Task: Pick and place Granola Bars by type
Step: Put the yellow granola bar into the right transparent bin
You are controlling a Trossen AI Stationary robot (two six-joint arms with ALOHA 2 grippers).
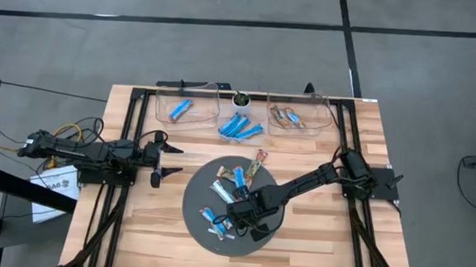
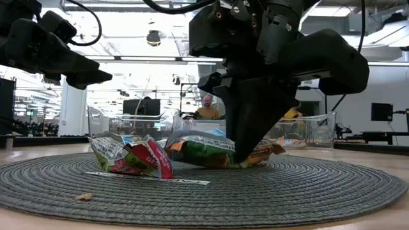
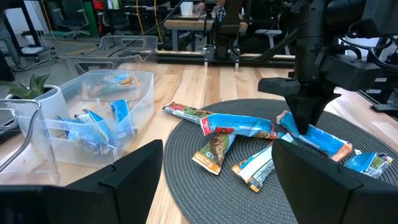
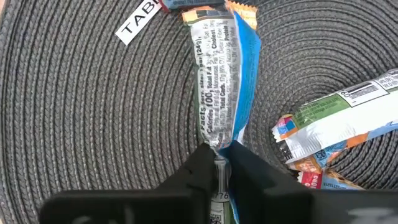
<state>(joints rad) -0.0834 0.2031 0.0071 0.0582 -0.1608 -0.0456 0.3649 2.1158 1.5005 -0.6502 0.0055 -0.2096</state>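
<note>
Several granola bars lie on a round grey mat (image 1: 197, 199), blue-and-white ones and tan ones with red-orange marks. My right gripper (image 4: 219, 163) stands over the mat's near half (image 1: 244, 214) and is shut on a blue-and-silver bar (image 4: 221, 81). The low view shows it coming down among the bars (image 2: 246, 150). My left gripper (image 1: 175, 162) hangs open over the table left of the mat, touching nothing; its wrist view shows its fingers spread wide (image 3: 217, 180). More bars lie in three clear bins at the far edge. My right gripper pinches the middle of the blue-and-silver bar between its two fingers. The fingers come from above, pointing down, in line with the bar's length. The rest of the bar (image 3: 323, 142) lies flat on the mat, stretching away on both sides of the fingers.
Left bin (image 1: 186, 110) holds one blue bar, middle bin (image 1: 240, 127) several blue ones, right bin (image 1: 293, 118) tan ones. A small potted plant (image 1: 241, 98) stands behind the middle bin. A white label strip (image 4: 138, 22) lies on the mat. A person sits in the room beyond (image 2: 208, 108).
</note>
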